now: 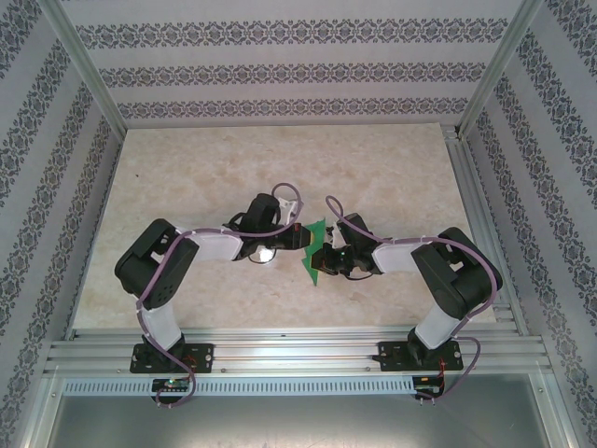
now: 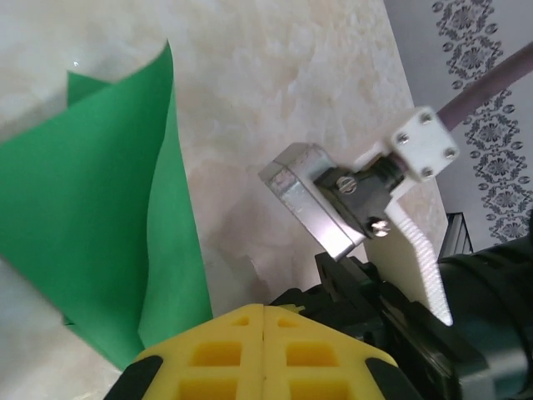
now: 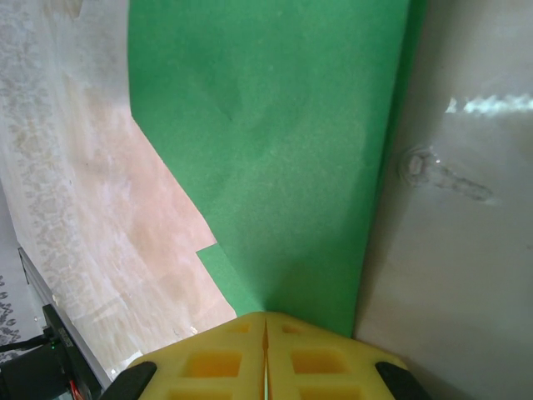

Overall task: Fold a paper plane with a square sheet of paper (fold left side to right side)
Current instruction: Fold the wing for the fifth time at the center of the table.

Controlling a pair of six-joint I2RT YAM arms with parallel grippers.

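Meeting near the middle of the worktop, a little toward its near edge, both arms are seen at the green sheet of paper. The right gripper is clenched on the sheet: in the right wrist view the paper narrows down into the seam between the yellow pads, and a small strip of a second layer shows beside it. The left gripper is pressed closed too, with its pads together. The sheet's lower edge runs behind one pad, and whether paper is caught there cannot be told. The sheet is bent rather than flat, with one corner pointing up in the left wrist view. A purple cable is fixed to a white block near the right gripper. Floral-patterned walls surround the worktop.
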